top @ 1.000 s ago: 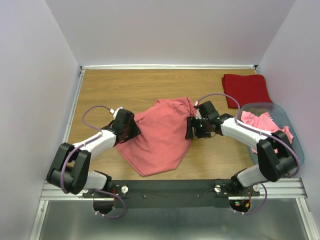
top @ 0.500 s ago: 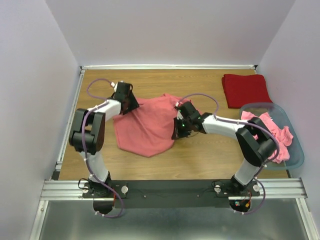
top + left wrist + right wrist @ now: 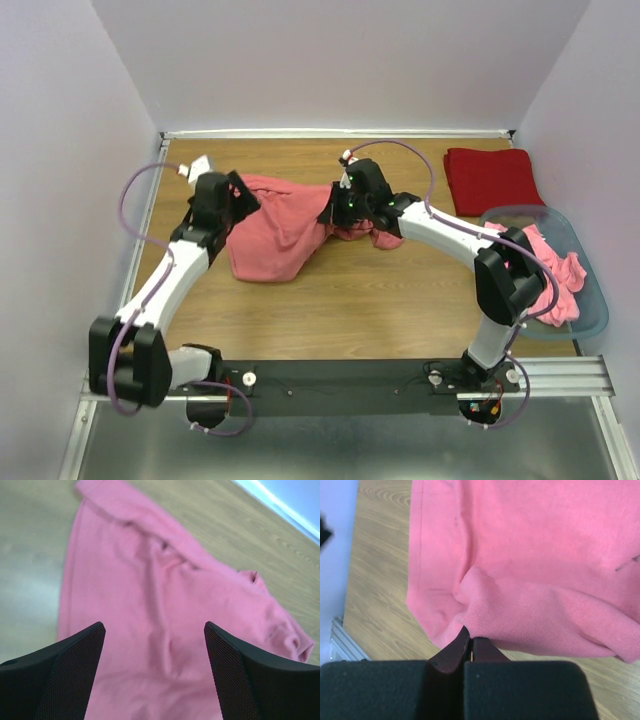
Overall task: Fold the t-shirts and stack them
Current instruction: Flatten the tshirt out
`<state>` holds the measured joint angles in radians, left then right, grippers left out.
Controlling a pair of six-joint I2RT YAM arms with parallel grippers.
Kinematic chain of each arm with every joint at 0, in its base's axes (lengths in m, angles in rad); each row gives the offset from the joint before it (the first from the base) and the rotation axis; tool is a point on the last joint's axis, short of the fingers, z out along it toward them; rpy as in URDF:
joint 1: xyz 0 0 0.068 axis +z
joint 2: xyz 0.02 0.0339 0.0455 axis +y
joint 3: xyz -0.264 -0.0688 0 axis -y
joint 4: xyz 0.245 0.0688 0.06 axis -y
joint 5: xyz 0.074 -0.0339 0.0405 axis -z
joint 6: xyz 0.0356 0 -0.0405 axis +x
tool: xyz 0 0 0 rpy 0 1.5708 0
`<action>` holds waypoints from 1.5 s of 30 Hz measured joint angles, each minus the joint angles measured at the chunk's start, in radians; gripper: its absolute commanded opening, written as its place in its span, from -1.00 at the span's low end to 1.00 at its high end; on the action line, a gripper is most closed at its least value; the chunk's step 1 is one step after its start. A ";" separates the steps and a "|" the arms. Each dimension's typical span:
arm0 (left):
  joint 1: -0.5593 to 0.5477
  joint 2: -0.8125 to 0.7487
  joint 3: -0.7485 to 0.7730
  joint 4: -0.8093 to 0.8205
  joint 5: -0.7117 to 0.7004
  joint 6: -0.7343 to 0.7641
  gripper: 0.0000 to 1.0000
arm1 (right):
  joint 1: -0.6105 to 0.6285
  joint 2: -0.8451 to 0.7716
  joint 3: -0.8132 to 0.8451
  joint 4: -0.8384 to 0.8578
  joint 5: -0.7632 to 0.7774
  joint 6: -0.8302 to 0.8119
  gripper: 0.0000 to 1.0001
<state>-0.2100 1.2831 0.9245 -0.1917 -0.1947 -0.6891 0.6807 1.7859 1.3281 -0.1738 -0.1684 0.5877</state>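
A salmon-pink t-shirt (image 3: 275, 235) lies crumpled on the wooden table between both arms. My left gripper (image 3: 240, 195) hovers over its left edge. In the left wrist view that gripper (image 3: 155, 645) stands open, with only the pink cloth (image 3: 165, 590) showing below the wide gap. My right gripper (image 3: 330, 212) is at the shirt's right side. In the right wrist view it (image 3: 471, 639) is shut, pinching a fold of the pink cloth (image 3: 545, 540) at its tips. A deep red t-shirt (image 3: 492, 178) lies folded at the back right.
An oval grey-blue basket (image 3: 598, 300) stands at the right edge with more pink t-shirts (image 3: 545, 262) heaped in it. White walls close the table in on three sides. A metal rail runs along the near edge.
Both arms have swung toward the back of the table, dragging the pink t-shirt with them. The left gripper has opened and let go of the cloth. The right has closed on it.
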 measured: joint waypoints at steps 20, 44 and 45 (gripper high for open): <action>-0.017 -0.129 -0.426 -0.101 0.015 -0.269 0.26 | 0.000 0.000 -0.010 -0.001 -0.011 -0.001 -0.99; -0.131 -0.416 0.119 -0.598 -0.244 -0.192 -0.67 | 0.000 -0.156 -0.025 -0.293 -0.018 -0.098 -0.75; -0.131 -0.404 0.117 -0.599 -0.252 -0.163 -0.67 | 0.000 -0.155 -0.010 -0.312 -0.019 -0.105 -0.54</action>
<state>-0.3408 0.8795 1.0412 -0.7906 -0.4465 -0.8516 0.6807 1.6306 1.3178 -0.4858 -0.1875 0.4831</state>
